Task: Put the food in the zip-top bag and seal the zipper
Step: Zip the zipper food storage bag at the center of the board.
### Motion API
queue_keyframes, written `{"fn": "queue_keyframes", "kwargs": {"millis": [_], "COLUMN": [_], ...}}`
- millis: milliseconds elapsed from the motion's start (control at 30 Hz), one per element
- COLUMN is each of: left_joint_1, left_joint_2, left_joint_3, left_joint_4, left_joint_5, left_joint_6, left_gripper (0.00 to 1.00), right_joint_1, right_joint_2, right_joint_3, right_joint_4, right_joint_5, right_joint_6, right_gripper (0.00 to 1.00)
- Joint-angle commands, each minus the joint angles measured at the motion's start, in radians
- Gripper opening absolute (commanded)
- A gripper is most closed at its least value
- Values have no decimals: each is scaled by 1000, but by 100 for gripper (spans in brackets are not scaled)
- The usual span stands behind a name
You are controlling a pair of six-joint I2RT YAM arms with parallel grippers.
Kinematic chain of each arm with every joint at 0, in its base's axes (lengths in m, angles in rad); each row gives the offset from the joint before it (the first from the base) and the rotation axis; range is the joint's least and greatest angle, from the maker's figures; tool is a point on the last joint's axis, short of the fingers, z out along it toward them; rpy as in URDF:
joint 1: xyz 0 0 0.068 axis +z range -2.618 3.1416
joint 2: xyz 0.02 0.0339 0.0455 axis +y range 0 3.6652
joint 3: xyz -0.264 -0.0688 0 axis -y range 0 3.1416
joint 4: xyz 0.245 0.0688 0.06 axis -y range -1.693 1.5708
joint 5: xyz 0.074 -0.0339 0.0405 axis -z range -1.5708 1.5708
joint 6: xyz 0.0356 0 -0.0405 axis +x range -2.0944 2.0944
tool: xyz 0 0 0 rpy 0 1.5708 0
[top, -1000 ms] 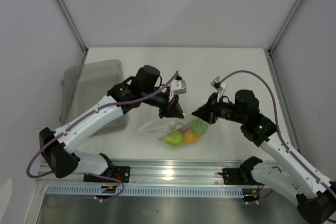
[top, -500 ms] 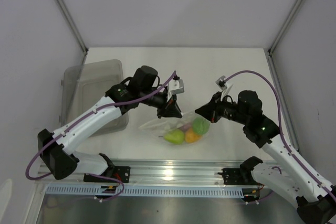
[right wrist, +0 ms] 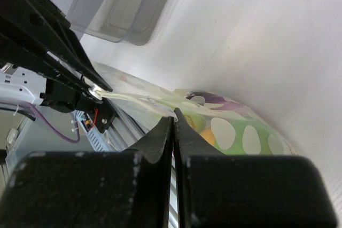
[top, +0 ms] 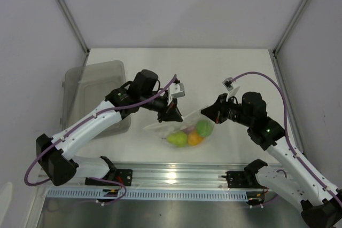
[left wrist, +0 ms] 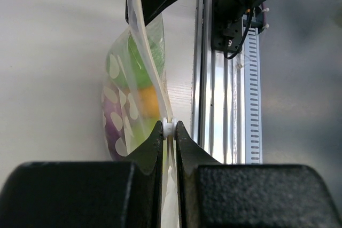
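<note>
I am holding the left claw pinched onto the thin clear press-seal zipper of the clear floppy plastic zip-top bag, with both black fingers pressing the small white slider partway along the strip. I am holding the right claw pressed together on one end of the same zipper, so the strip is stretching between both claws above the white desk. The bag is hanging below the strip, between the arms and near the aluminium rail. Inside it, touching one another, are lying the round green toy fruit, the yellow-green toy pear, the orange-yellow round toy fruit and the dark purple toy eggplant. The translucent grey rigid bin is standing well apart at the left
</note>
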Motion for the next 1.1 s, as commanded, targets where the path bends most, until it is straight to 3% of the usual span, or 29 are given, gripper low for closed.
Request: {"fn": "queue_keyframes", "kwargs": {"millis": [0,433,1067], "left_joint_1": [15,30,49], "left_joint_2": [-46,-84,-115], "left_joint_3": [-6,-47,-97], "left_joint_4": [-1,19,51], "left_joint_5": [7,3,-16], "left_joint_6": [-23,-35,-75], "left_gripper": [1,1,1], "right_joint_1": [-18,-36,-70], "right_joint_2": [6,-10,-27], "right_joint_3": [31,57,58], "right_joint_4": [-23,-106,-160], "right_joint_5": [96,199,232], "right_joint_6": [25,64,69], "right_gripper": [0,0,0]}}
